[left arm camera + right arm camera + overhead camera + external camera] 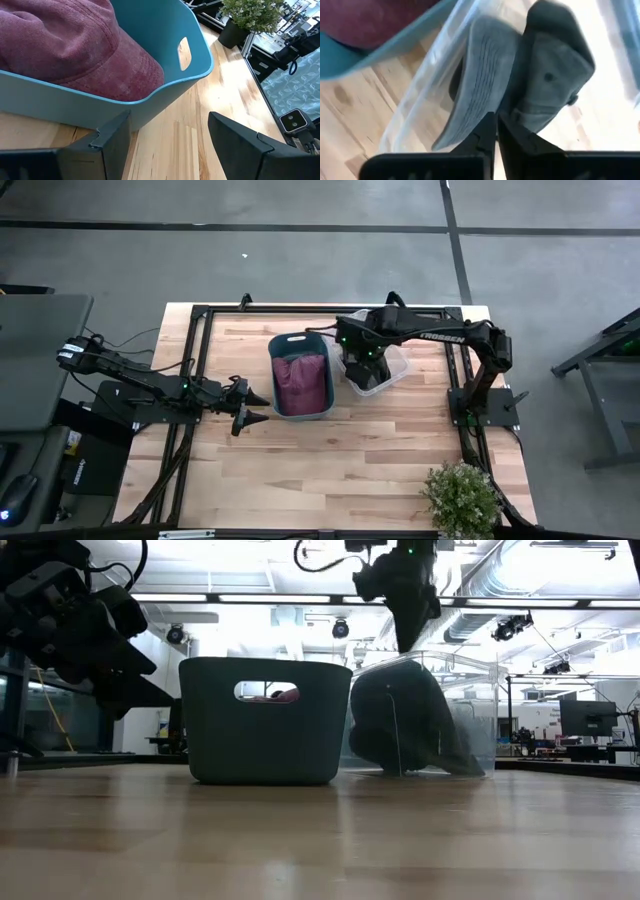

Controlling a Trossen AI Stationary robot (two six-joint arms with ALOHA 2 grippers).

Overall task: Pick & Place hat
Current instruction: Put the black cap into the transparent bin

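A dark grey hat [540, 75] stands in a clear plastic bin [470, 710] at the far middle of the table. My right gripper [408, 640] points down over it and is shut just above its top. A maroon hat [65, 45] lies in the teal basket [300, 375] beside the bin. My left gripper [250, 408] hovers open and level just left of the basket, with nothing between its fingers [235, 135]. My right gripper has nothing between its two fingers. The fingers come from above, pointing down. The hat rests below them, inside the bin.
The basket and the bin stand side by side at the table's far middle. A potted plant [462, 498] sits at the near right corner. Bare wood [330, 460] stretches across the near half of the table, inside the black frame rails [195, 340].
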